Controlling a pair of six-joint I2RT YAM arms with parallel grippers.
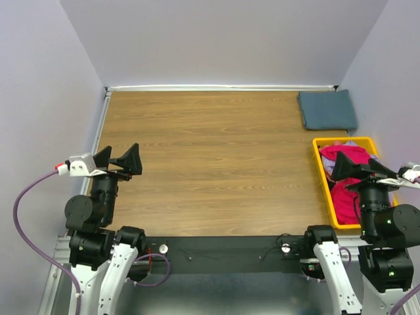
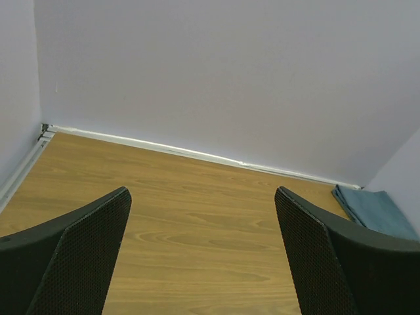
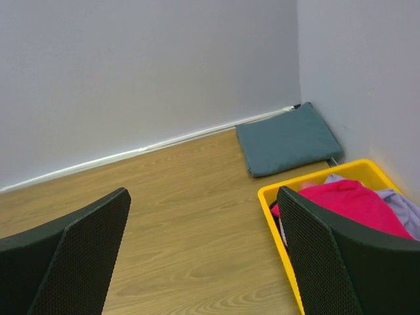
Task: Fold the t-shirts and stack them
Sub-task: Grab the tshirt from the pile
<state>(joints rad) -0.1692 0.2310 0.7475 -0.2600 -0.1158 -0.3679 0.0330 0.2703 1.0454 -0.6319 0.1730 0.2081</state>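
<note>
Overhead, two black robot arms sit at the near edge of a wooden table [image 1: 216, 164], both lifted off its surface. The left gripper [image 1: 118, 156] hovers over the table's left side with its fingers spread wide and nothing between them. The right gripper [image 3: 202, 197] hangs at the right side, near a yellow bin [image 1: 325, 184], and its fingers are also spread wide and empty. A slate blue-grey t-shirt [image 1: 327, 109] lies in the far right corner of the table as a neat flat rectangle, just beyond the bin. Inside the bin a bright crimson-pink t-shirt [image 1: 344, 157] is heaped loosely, with a lavender t-shirt [image 3: 400, 203] showing at the bin's far end. What lies beneath them is hidden. The task appears to stand between shirts: one is folded and placed, and the next is not yet picked. The next move likely calls for the right arm to reach down into the bin, pinch the crimson-pink cloth near the top of the heap, and bring it out to the open middle of the table for spreading. No brand, label or readable writing shows in any view.
</note>
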